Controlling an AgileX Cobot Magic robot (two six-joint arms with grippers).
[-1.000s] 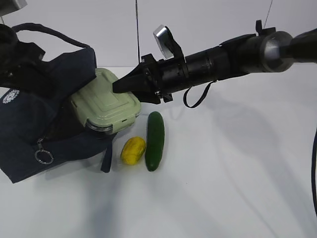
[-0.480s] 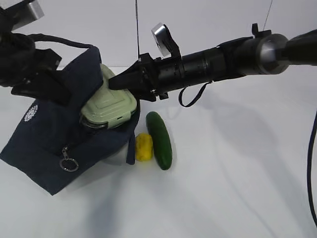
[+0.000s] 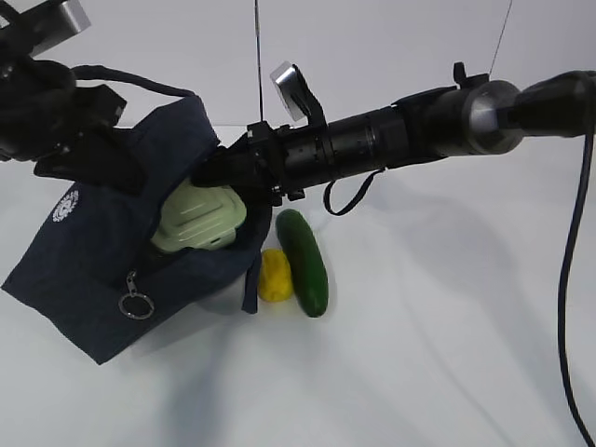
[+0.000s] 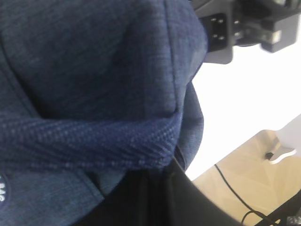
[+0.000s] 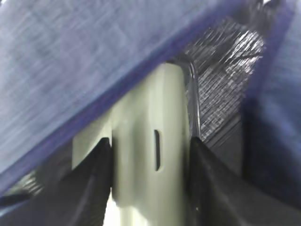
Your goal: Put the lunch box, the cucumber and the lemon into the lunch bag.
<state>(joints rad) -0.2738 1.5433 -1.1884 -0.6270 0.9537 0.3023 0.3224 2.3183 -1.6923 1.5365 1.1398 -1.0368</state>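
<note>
The navy lunch bag (image 3: 88, 261) lies tilted on the white table, mouth facing right. My left gripper (image 3: 79, 140) is shut on the bag's upper edge and handle; the left wrist view shows the woven strap (image 4: 89, 141) right at the jaws. My right gripper (image 3: 209, 170) is shut on the sage-green lunch box (image 3: 196, 222), which sits partly inside the bag's mouth; the right wrist view shows its lid (image 5: 150, 155) between both fingers. The yellow lemon (image 3: 274, 275) and the dark green cucumber (image 3: 304, 261) lie side by side on the table just right of the bag.
The bag's zipper ring pull (image 3: 136, 304) hangs at its front. The round white logo (image 3: 65, 206) shows on the bag's side. A loop handle (image 3: 130, 79) arches over the top. A black cable (image 3: 573, 326) runs down the right edge.
My right gripper has pushed the lunch box further left and down into the bag's mouth. The bag's upper edge has come over the box. The lemon and cucumber have hardly moved in the last half second.
</note>
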